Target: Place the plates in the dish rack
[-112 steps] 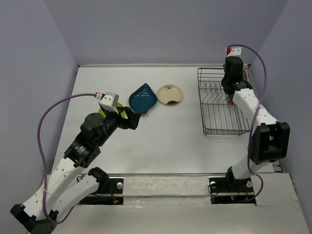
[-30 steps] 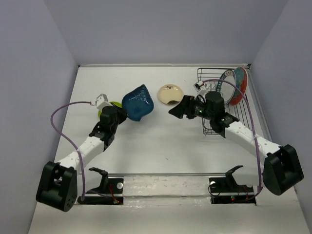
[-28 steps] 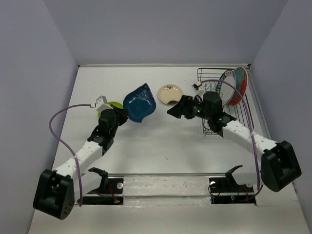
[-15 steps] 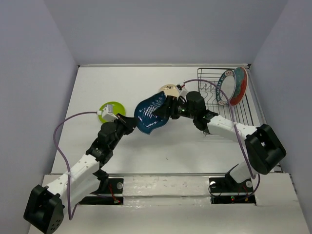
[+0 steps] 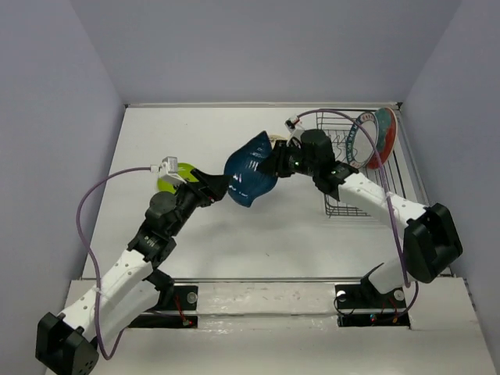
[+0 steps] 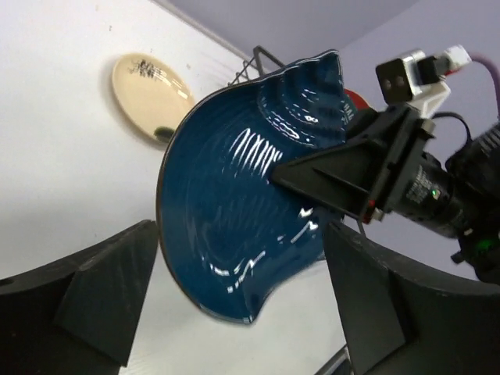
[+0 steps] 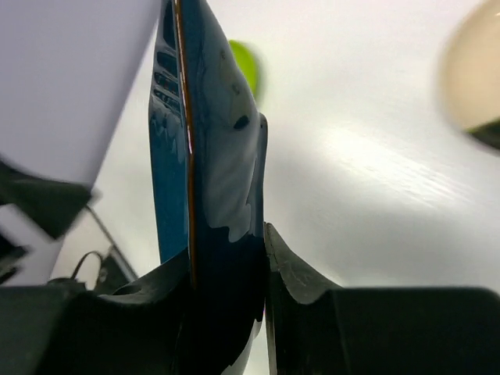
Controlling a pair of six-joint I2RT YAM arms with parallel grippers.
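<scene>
Teal plate (image 5: 248, 173) has changed hands — right fingers (image 7: 298, 271) clamp it, left fingers (image 6: 105, 291) spread apart.

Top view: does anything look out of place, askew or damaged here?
Nothing is damaged or spilled. The teal plate hangs on edge above the table, held by the right gripper, jaws shut on its rim. The left gripper, jaws open, flanks it. Two plates lean in the rack's far corner.

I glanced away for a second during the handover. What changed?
The left gripper carried the teal plate rightward to the right gripper, which closed on its rim; then the left gripper opened. The lime-green plate, cream plate and the two plates in the dish rack stayed put.
</scene>
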